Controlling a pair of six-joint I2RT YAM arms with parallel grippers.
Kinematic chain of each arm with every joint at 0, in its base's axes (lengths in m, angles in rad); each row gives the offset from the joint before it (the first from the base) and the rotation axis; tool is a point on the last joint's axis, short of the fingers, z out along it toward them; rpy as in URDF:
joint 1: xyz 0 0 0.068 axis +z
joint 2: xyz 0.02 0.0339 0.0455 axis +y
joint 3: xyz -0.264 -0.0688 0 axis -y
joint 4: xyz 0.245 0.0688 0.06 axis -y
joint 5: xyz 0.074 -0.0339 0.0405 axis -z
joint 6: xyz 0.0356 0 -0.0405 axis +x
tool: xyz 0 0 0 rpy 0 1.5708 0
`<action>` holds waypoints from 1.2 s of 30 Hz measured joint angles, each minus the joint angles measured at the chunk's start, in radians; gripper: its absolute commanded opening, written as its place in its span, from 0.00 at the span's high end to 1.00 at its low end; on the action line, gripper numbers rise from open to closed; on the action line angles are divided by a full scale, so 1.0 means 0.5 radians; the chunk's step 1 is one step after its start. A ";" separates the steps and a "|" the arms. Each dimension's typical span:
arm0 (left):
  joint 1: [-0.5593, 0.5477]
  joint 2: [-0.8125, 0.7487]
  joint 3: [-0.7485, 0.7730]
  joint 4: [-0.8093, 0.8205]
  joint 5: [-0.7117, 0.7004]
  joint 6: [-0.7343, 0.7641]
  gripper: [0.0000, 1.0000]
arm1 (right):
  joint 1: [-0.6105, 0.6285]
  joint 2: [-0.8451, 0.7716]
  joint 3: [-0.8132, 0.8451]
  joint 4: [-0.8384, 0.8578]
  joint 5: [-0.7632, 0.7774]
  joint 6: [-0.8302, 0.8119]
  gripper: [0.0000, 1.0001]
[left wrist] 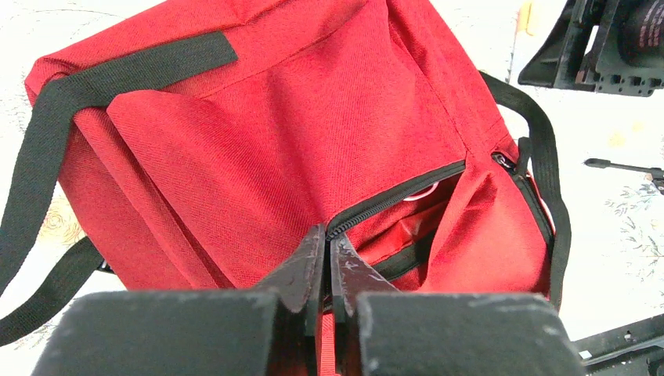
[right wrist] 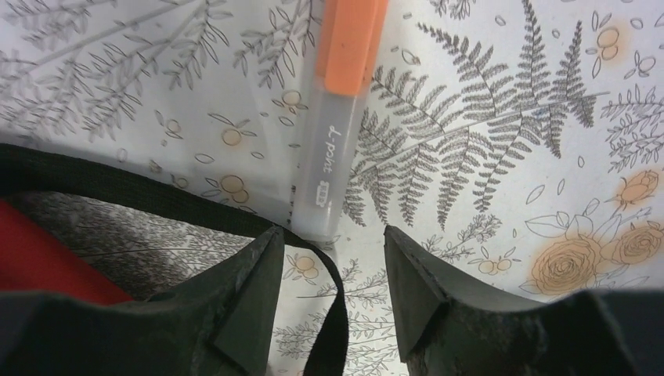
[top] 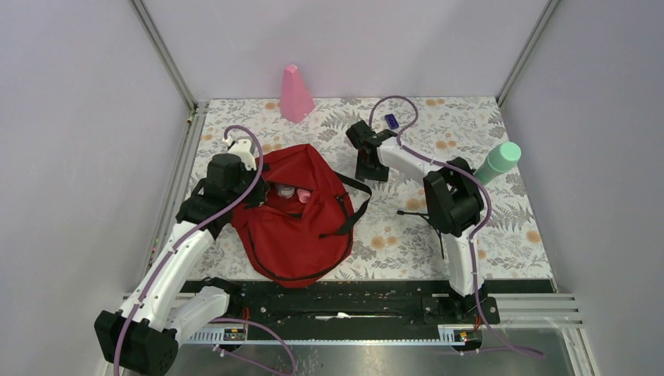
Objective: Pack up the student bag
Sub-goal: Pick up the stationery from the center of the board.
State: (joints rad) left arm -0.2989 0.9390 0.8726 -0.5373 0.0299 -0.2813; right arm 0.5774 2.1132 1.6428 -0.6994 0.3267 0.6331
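The student bag [top: 294, 223], dark red with black straps, lies left of the table's middle with its top zipper open. A white and a pink item [top: 288, 190] show inside the opening. My left gripper [left wrist: 327, 235] is shut on the bag's zipper edge [left wrist: 391, 200]; from above it sits at the bag's upper left [top: 249, 186]. My right gripper [right wrist: 333, 243] stands open just right of the bag [top: 369, 168], low over the table. A black bag strap [right wrist: 156, 196] loops between its fingers. A clear pen with an orange cap [right wrist: 337, 117] lies just ahead of them.
A pink cone-shaped item [top: 295, 94] stands at the back. A small blue object [top: 391, 121] lies behind the right gripper. A green bottle [top: 497, 163] stands at the right, and a thin black stick [top: 415, 213] lies by the right arm. Walls enclose the flowered table [top: 391, 243].
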 measured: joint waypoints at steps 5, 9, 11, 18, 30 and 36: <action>0.004 -0.005 0.000 0.000 0.000 0.000 1.00 | -0.040 0.041 0.117 -0.006 -0.056 -0.002 0.43; 0.004 -0.008 0.000 0.000 0.000 -0.001 1.00 | -0.050 0.099 0.172 -0.030 -0.085 -0.002 0.43; 0.004 -0.008 0.000 0.000 0.000 0.000 1.00 | -0.050 0.135 0.198 -0.058 -0.107 -0.002 0.43; 0.005 -0.027 -0.012 0.000 0.000 0.000 1.00 | -0.050 0.216 0.217 -0.114 -0.140 0.000 0.48; 0.008 -0.033 -0.022 0.001 0.000 -0.001 1.00 | -0.052 0.224 0.217 -0.120 -0.141 -0.002 0.68; 0.008 -0.033 -0.022 0.001 0.000 -0.001 1.00 | -0.052 0.224 0.219 -0.120 -0.142 -0.017 0.84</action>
State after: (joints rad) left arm -0.2951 0.9226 0.8616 -0.5369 0.0299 -0.2817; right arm 0.5514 2.2253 1.7523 -0.7593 0.2558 0.6247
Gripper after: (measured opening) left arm 0.009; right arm 0.336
